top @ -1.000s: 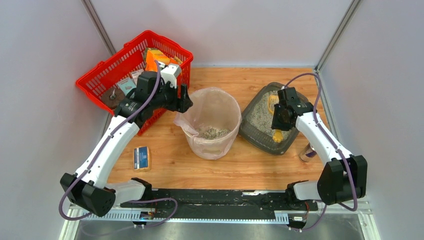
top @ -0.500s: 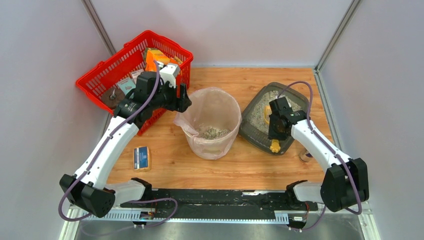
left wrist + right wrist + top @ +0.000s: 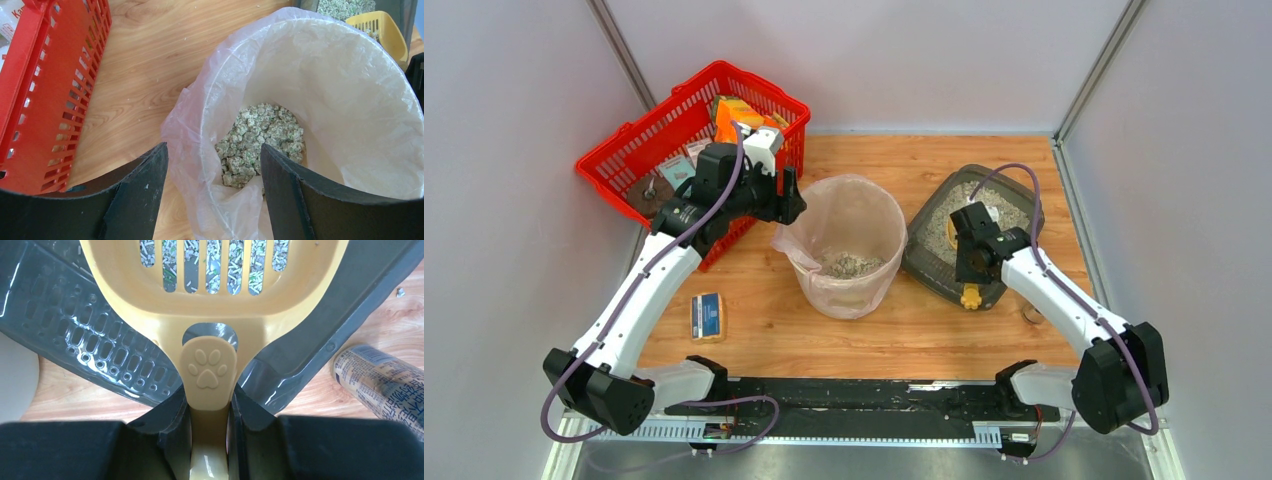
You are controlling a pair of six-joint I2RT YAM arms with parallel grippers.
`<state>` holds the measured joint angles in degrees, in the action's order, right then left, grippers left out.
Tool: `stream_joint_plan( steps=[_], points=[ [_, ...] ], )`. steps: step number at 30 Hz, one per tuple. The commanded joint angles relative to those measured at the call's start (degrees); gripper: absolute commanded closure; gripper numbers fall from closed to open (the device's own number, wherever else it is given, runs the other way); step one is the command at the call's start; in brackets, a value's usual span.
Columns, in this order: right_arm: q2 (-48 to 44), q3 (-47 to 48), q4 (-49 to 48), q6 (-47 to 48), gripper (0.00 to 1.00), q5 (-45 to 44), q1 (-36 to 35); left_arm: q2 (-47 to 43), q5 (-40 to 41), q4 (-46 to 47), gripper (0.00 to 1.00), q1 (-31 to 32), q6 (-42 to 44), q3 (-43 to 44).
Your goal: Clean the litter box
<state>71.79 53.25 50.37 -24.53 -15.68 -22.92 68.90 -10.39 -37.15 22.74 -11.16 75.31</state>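
The litter box (image 3: 924, 262) is a dark grey tray of pale litter on the right of the table, beside the bin. My right gripper (image 3: 970, 262) hangs over its near edge, shut on the handle of a yellow slotted scoop (image 3: 210, 305). The scoop's head lies over the litter, and the litter shows through its slots. The grey rim (image 3: 75, 330) runs under the scoop. My left gripper (image 3: 214, 165) is open at the left rim of the bag-lined bin (image 3: 844, 245). The liner's edge (image 3: 200, 125) lies between its fingers, unpinched. Litter clumps (image 3: 260, 142) sit at the bin's bottom.
A red mesh basket (image 3: 684, 140) with packages stands at the back left, right behind my left arm. A blue and yellow pack (image 3: 708, 316) lies near the front left. A can (image 3: 380, 385) stands on the wood just right of the litter box. Walls enclose the table.
My right gripper has drawn the scoop toward the near left of the litter box. The left arm has stayed put at the bin.
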Motion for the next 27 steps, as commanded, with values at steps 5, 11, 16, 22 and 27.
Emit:
stream_joint_plan(
  steps=[5, 11, 16, 22, 27],
  points=[
    [-0.96, -0.17, -0.73, -1.93, 1.0, -6.18, -3.79, -0.44, -0.07, 0.5, 0.25, 0.02, 0.96, 0.72],
    [-0.34, -1.58, -5.02, -2.27, 1.0, 2.86, -0.18, 0.0, -0.5, 0.06, 0.24, 0.02, 1.14, 1.07],
    [-0.24, -1.04, -4.49, -2.0, 1.0, 4.16, 0.14, 0.35, -0.86, -0.21, 0.25, -0.07, 1.32, 1.16],
    [0.81, 3.08, 2.72, -0.87, 1.0, -2.8, -4.26, 0.97, -1.03, -0.3, 0.24, -0.07, 1.4, 1.24],
    [-1.83, 3.6, 3.23, -2.53, 0.99, -6.36, -4.68, 1.76, -1.03, -0.56, 0.25, -0.07, 1.49, 1.33]
  ],
)
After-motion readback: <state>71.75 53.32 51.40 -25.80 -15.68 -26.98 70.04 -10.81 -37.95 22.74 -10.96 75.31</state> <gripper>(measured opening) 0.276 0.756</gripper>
